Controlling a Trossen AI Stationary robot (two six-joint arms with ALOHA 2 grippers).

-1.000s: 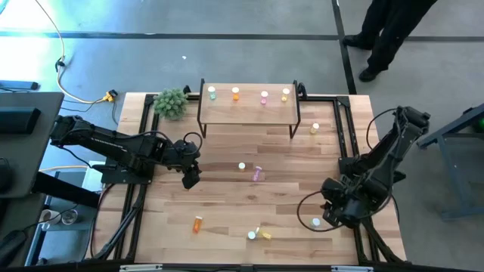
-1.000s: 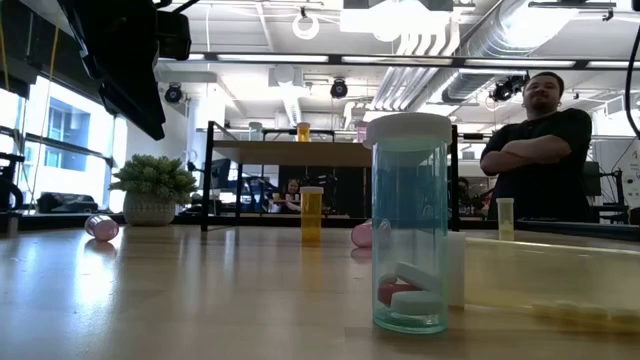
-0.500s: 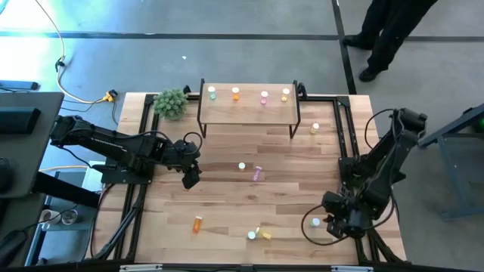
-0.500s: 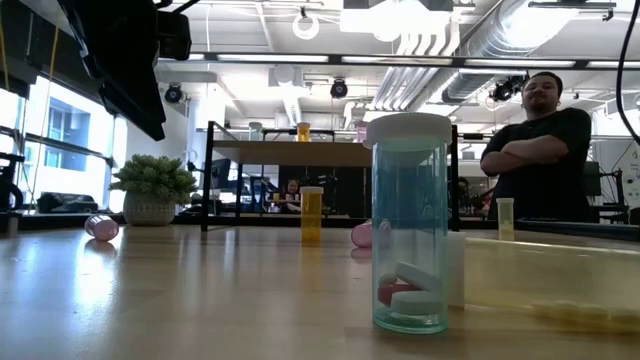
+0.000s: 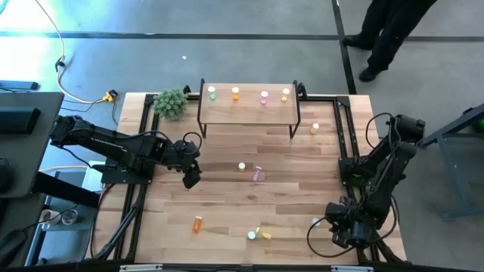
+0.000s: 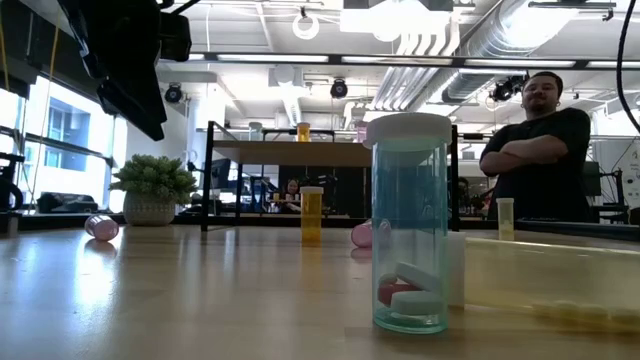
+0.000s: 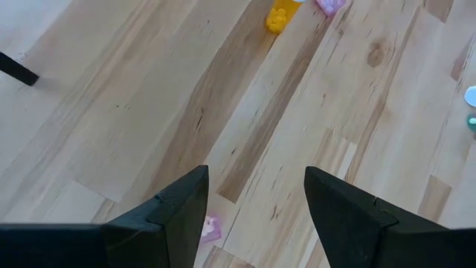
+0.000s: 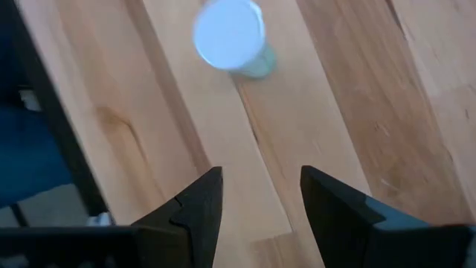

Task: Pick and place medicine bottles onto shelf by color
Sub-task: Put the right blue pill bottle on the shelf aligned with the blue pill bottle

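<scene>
High view: table (image 5: 227,196) of light wood planks on grey floor. Shelf (image 5: 248,109) at far edge w/ four bottles upright in a row: green (image 5: 212,94), orange (image 5: 235,94), pink (image 5: 264,97), yellow (image 5: 285,94). Loose bottles on table: yellow upright (image 5: 314,128) just right of shelf, orange upright (image 5: 242,166) mid-table, pink one (image 5: 258,174) lying beside it, orange one (image 5: 197,224) lying near front edge, long axis roughly front-to-back. Small cluster (image 5: 259,234) at front centre, colours hard to tell. Plant (image 5: 171,103) at far-left corner. Left gripper (image 5: 190,180) over left-centre. Right gripper (image 5: 338,234) at front right, mostly hidden by own arm. Person's legs (image 5: 386,34) cut off at top.

Low view: close green bottle (image 6: 408,222) upright, fills centre. Person (image 6: 545,150) standing behind, arms crossed.

Left wrist: fingers (image 7: 182,205) spread apart, nothing between, pink bottle on planks below, by left finger.

Right wrist: fingers (image 8: 199,201) apart, empty; white-capped green bottle (image 8: 232,37) upright ahead.
</scene>
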